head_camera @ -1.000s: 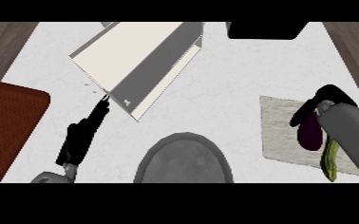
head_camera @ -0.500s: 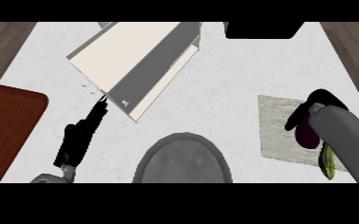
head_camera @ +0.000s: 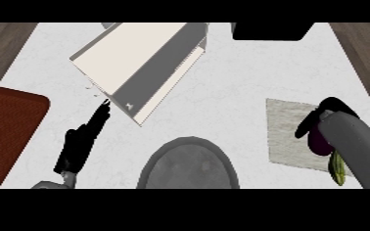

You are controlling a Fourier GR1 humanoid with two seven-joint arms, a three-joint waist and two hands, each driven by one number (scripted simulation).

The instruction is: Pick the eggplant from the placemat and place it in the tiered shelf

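Note:
The purple eggplant (head_camera: pixel 318 145) lies on the grey placemat (head_camera: pixel 284 132) at the right, a green striped vegetable beside it toward the near edge. My right hand (head_camera: pixel 327 109) sits on top of it. Its black fingers (head_camera: pixel 306 126) curl down round the eggplant's left side, and the grey forearm hides the right side. The beige tiered shelf (head_camera: pixel 141 63) stands at an angle at the upper left. My left hand (head_camera: pixel 81 141) lies at the lower left, fingers straight, tips just short of the shelf's near corner.
A grey round plate (head_camera: pixel 188 162) sits at the near middle. A brown board (head_camera: pixel 18 122) lies at the left edge. A black object (head_camera: pixel 271 31) stands at the far right. Bare white counter lies between the shelf and the placemat.
My right forearm has slid further left over the eggplant, hiding more of it, and the fingers have come down along its left side. The left hand has not moved.

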